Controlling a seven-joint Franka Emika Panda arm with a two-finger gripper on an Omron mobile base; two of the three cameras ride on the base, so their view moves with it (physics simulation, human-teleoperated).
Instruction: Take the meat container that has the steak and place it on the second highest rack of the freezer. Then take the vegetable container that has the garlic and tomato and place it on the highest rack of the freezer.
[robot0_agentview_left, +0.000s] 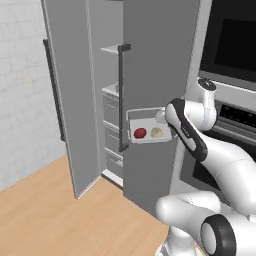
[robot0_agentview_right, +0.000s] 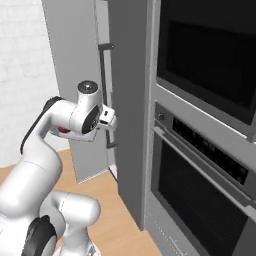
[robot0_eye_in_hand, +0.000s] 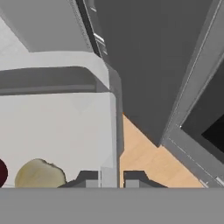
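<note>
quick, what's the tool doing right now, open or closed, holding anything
Tool: closed on the rim of the vegetable container, holding it up in front of the freezer door, with the tomato and garlic inside.

A black-windowed wall oven (robot0_agentview_right: 210, 55) fills the upper part of a grey cabinet column, with a second oven door (robot0_agentview_right: 200, 200) under a dark control strip (robot0_agentview_right: 207, 147). Light wooden floor (robot0_agentview_left: 45, 215) runs below, meeting a white brick wall (robot0_agentview_left: 22, 75) at the left.
</note>
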